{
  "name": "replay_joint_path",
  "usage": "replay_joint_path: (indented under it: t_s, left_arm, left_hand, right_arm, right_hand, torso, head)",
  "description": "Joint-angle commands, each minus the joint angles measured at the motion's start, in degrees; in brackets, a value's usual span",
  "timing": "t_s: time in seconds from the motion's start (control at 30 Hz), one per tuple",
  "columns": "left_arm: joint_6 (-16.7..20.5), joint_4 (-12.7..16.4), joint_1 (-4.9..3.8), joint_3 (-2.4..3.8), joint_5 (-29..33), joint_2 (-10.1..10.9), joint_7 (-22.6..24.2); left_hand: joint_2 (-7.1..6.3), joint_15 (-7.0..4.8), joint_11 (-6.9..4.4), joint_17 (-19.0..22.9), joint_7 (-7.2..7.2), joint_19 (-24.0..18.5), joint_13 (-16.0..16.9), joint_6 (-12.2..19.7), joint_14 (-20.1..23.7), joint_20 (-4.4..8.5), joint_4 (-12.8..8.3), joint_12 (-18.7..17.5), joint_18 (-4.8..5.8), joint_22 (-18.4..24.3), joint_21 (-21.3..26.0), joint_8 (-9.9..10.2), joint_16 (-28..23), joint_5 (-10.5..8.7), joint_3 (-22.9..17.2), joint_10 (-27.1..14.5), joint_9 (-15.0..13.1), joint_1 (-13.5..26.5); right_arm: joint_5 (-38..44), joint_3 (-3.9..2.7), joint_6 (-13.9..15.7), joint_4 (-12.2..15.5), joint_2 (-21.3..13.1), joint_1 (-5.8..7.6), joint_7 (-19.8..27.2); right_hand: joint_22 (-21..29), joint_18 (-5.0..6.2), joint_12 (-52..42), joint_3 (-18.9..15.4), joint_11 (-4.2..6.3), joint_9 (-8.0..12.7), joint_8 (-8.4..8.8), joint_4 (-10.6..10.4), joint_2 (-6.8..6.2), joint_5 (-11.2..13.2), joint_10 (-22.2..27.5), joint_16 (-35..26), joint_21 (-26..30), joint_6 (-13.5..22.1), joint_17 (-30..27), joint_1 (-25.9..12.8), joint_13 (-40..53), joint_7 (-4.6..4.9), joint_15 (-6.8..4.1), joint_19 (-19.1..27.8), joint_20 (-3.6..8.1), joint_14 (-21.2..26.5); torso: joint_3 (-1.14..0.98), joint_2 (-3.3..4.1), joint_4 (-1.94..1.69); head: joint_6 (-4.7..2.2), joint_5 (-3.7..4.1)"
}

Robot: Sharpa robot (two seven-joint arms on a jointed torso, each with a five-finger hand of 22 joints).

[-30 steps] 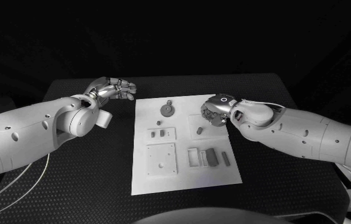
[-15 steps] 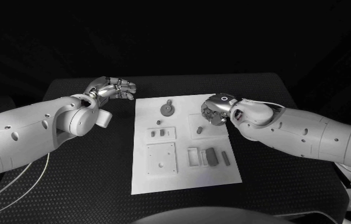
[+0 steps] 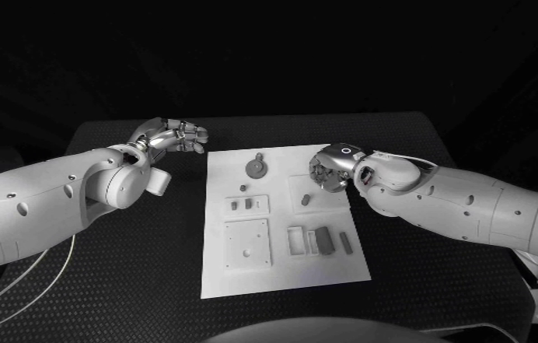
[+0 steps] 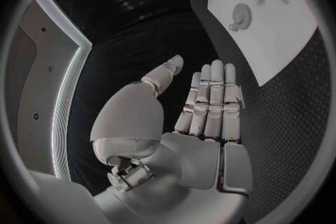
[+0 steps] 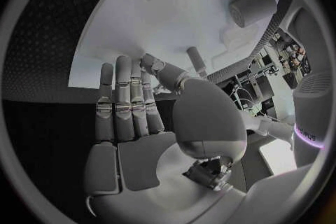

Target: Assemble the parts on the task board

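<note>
Matt white task board (image 3: 281, 257) on a dimpled black table (image 3: 134, 281).

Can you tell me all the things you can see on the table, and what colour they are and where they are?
table: one, black, under everything.
task board: one, white plate, middle of the table.
round part: one, grey disc, far end of the board.
small peg: one, grey, right side of the board, near the right hand.
blocks: a few, grey, near right part of the board.
square plate: one, white, near left part of the board.
left hand: one, silver, over the table left of the board, holding nothing.
right hand: one, silver, over the board's far right edge, holding nothing.
</note>
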State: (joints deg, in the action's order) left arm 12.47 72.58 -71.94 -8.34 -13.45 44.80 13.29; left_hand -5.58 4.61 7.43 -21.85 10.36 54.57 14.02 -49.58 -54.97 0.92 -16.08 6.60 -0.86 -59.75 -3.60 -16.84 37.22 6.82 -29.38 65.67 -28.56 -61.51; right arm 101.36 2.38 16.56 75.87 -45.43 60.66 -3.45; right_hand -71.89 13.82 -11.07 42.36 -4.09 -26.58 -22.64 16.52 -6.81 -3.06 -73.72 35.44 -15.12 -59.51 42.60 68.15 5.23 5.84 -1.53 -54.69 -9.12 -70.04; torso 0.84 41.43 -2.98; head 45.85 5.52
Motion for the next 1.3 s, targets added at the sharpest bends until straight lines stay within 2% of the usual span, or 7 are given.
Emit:
replay_joint_path:
  t_s: [0.03, 0.6, 1.1, 1.3]
  left_arm:
    - [-0.6, 0.0, -0.06, 0.06, 0.3, -0.1, 0.3]
    - [-0.7, -0.5, -0.06, 0.06, 0.3, -0.2, 0.2]
    - [-0.9, -0.8, -0.06, 0.06, 0.3, -0.2, 0.1]
    - [-0.9, -0.9, -0.06, 0.06, 0.3, -0.1, 0.1]
  left_hand:
    - [-0.26, 0.05, -0.12, -0.1, -0.04, 0.3, -0.1, 0.3, -0.3, 0.03, -0.1, 0.1, -0.66, 0.1, -0.3, 0.0, -0.3, 0.23, 0.2, -0.4, 0.1, -0.2]
    - [-0.27, 0.05, -0.1, -0.3, -0.02, 0.3, -0.1, 0.4, -0.3, 0.03, 0.0, 0.1, -0.63, 0.2, -0.3, 0.0, -0.5, 0.4, 0.1, -0.5, 0.1, -0.3]
    - [-0.34, 0.07, -0.06, -0.5, 0.02, 0.3, -0.1, 0.5, -0.3, 0.02, 0.0, 0.1, -0.61, 0.4, -0.2, 0.0, -0.6, 0.46, 0.2, -0.6, 0.1, -0.2]
    - [-0.33, 0.07, -0.05, -0.6, 0.02, 0.3, -0.1, 0.5, -0.3, 0.02, 0.0, 0.1, -0.6, 0.4, -0.2, 0.0, -0.7, 0.47, 0.2, -0.6, 0.1, -0.3]
  right_arm:
    - [-1.8, 0.59, -3.4, 0.4, -0.2, -0.87, 0.2]
    - [-3.1, 0.02, -4.2, 1.3, -1.1, 1.1, 0.8]
    - [-6.8, -0.46, -6.6, 3.9, -2.5, 3.11, 1.0]
    - [-8.7, -0.82, -7.1, 6.5, -3.4, 3.54, 1.0]
  right_hand:
    - [-0.1, 1.18, -0.1, -0.3, -0.04, -0.2, -0.19, 0.0, -0.05, 0.2, -0.5, 0.3, -0.4, -0.3, 0.1, -0.5, 0.1, -0.01, -0.04, -0.5, 0.06, -0.3]
    - [-0.2, 1.18, 0.0, -0.3, 0.0, -0.2, -0.21, 0.0, -0.08, 0.2, -0.6, 0.3, -0.4, -0.4, 0.3, -0.6, 0.1, -0.05, -0.08, -0.6, 0.12, -0.4]
    - [-0.3, 1.18, 0.1, -0.3, -0.01, -0.3, -0.16, 0.0, -0.02, 0.2, -0.6, 0.3, -0.4, -0.3, 0.4, -0.6, 0.1, -0.03, -0.06, -0.7, 0.17, -0.4]
    - [-0.3, 1.18, 0.1, -0.3, -0.01, -0.3, -0.15, 0.0, -0.01, 0.2, -0.6, 0.3, -0.4, -0.3, 0.4, -0.6, 0.1, -0.03, -0.06, -0.7, 0.18, -0.3]
  torso:
    - [-0.04, 0.0, -0.02]
    - [-0.02, 0.01, 0.02]
    - [0.06, 0.01, -0.01]
    - [0.05, -0.01, 0.04]
  head:
    - [0.06, -0.06]
    - [0.02, -0.16]
    - [0.21, -0.08]
    - [0.32, -0.57]
